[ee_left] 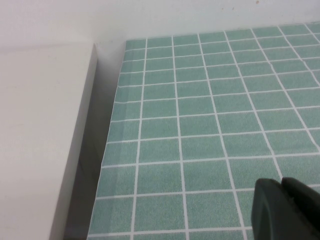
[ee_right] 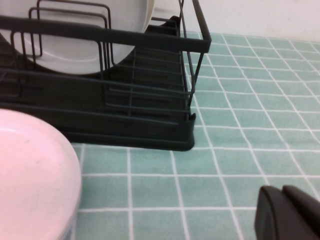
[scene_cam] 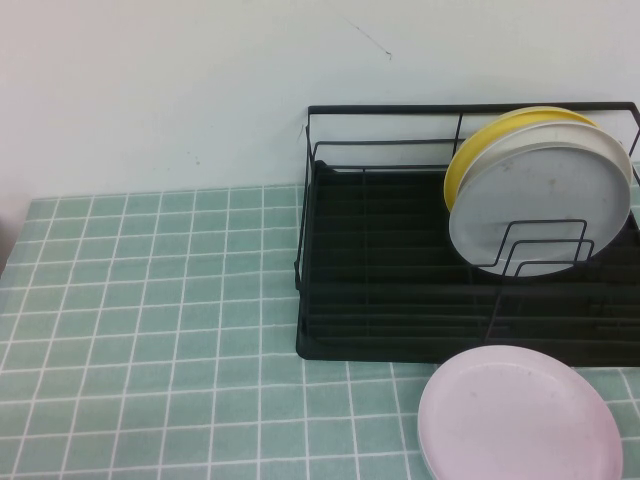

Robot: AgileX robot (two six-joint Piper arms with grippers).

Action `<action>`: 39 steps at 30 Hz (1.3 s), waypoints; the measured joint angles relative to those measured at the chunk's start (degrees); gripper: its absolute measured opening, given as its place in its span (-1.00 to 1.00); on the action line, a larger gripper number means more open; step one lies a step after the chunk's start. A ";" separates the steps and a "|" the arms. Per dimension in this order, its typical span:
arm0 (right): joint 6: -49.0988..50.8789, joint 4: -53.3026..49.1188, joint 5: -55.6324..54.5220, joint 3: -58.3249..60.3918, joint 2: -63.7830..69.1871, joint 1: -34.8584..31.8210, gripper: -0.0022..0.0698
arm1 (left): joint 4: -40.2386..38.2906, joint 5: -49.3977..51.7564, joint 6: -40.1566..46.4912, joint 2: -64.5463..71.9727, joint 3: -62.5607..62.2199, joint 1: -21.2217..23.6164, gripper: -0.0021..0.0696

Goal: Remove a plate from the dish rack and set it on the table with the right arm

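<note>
A plain white wall (scene_cam: 180, 90) is backing the green-tiled table (scene_cam: 150, 330). At the high view's right, the grey plate (scene_cam: 540, 205) is leaning upright in the black wire dish rack (scene_cam: 400, 250), a yellow plate (scene_cam: 462, 160) behind it and a matte pink plate (scene_cam: 520, 415) lying in front. Only the wrist views are showing the left gripper (ee_left: 285, 207) and the right gripper (ee_right: 287, 215), both low over bare tiles, jaws together, holding nothing.

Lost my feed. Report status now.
Left gripper parked over bare table. Right gripper low beside dish rack. Grey plate upright in rack; pink plate in front.
</note>
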 joint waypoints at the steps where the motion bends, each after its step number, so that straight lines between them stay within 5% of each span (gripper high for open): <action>1: 0.13 0.61 -0.09 0.00 0.00 0.00 -0.94 | 0.00 0.00 0.00 0.00 0.00 0.00 -0.95; 16: 2.47 32.42 -9.88 0.40 0.00 0.00 -0.94 | 0.00 0.00 -0.11 0.00 0.00 0.00 -0.95; 32: 1.10 36.58 -10.34 0.40 0.00 0.00 -0.94 | 0.00 0.00 -0.11 0.00 0.00 0.00 -0.95; 39: -6.53 37.13 0.65 -6.73 5.05 0.00 -0.94 | 0.00 0.00 -0.11 0.00 0.00 0.00 -0.95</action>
